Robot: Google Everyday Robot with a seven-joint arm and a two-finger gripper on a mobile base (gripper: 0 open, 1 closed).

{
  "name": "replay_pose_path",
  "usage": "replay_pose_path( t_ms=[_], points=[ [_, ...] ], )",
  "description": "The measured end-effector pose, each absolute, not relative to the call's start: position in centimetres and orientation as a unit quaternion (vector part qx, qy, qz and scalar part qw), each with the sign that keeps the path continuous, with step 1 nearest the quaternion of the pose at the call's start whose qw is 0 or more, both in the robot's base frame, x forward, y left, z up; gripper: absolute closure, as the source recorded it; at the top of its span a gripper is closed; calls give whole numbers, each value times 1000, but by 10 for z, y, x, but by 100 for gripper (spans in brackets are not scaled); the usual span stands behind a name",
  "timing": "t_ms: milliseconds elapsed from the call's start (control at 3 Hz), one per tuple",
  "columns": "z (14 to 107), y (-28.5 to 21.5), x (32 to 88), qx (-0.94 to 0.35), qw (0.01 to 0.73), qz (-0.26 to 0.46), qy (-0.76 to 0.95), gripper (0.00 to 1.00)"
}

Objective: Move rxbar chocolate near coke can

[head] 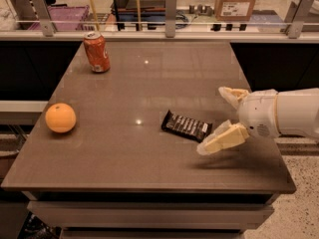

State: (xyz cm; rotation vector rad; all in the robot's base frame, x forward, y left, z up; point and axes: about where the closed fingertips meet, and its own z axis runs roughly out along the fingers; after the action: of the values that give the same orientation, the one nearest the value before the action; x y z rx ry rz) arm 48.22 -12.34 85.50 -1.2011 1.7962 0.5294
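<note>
In the camera view, a flat, black-wrapped rxbar chocolate [186, 126] with white lettering lies on the grey-brown surface [149, 178], right of centre and slightly tilted. The white arm's two-finger gripper [211, 119] reaches in from the right. Its cream jaws are spread wide and hold nothing, and the lower one ends just beside the bar's right end. The upright orange-red coke can [96, 52] with a silver top stands at the far left corner, well apart from the bar. A round orange fruit [60, 117] sits near the left edge.
</note>
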Motion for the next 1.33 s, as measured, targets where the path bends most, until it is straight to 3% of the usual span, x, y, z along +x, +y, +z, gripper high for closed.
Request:
replay_pose_path(
  t_ms=[1333],
  points=[
    [818,-86,494,-451,452,213,740,0]
  ],
)
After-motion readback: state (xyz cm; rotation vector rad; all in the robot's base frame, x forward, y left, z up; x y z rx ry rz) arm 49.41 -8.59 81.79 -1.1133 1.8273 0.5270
